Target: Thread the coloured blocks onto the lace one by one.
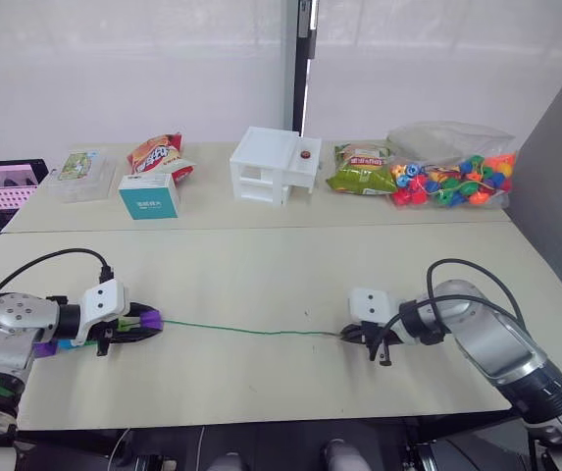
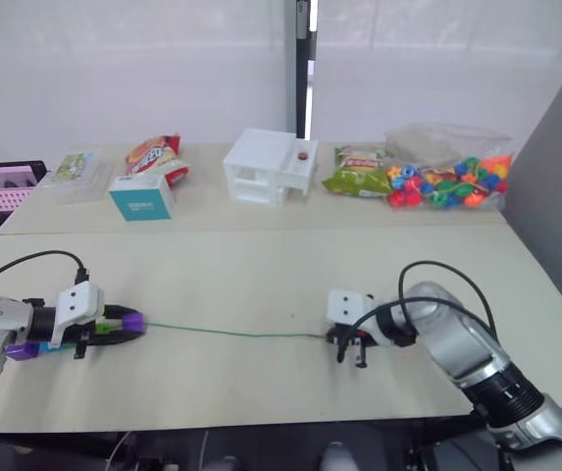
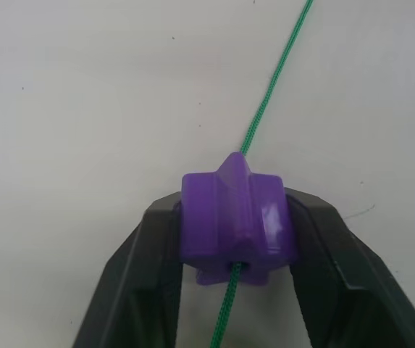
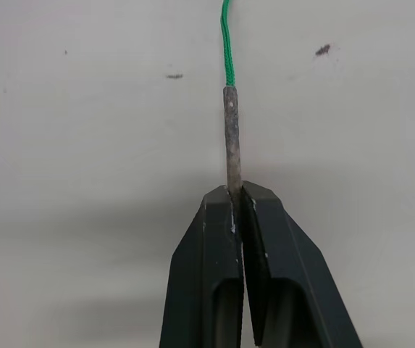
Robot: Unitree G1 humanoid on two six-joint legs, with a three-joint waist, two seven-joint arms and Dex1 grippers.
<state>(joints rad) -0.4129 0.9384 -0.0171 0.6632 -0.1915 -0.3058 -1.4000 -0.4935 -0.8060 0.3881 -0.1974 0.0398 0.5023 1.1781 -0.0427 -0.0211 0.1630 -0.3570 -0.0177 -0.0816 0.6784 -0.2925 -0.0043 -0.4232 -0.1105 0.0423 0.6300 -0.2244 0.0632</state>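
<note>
A purple block sits between the fingers of my left gripper, which is opening around it at the table's left front. The green lace runs through the block's hole and stretches rightwards along the table. At the right end, my right gripper is shut on the lace's grey tip, low over the table. Another purple block and a blue block lie under my left wrist; I cannot tell whether the lace passes through them.
Along the back stand a clear bag of rounded beads, a white drawer unit, snack bags, a teal box and a clear box. A laptop sits far left. The table's front edge is close.
</note>
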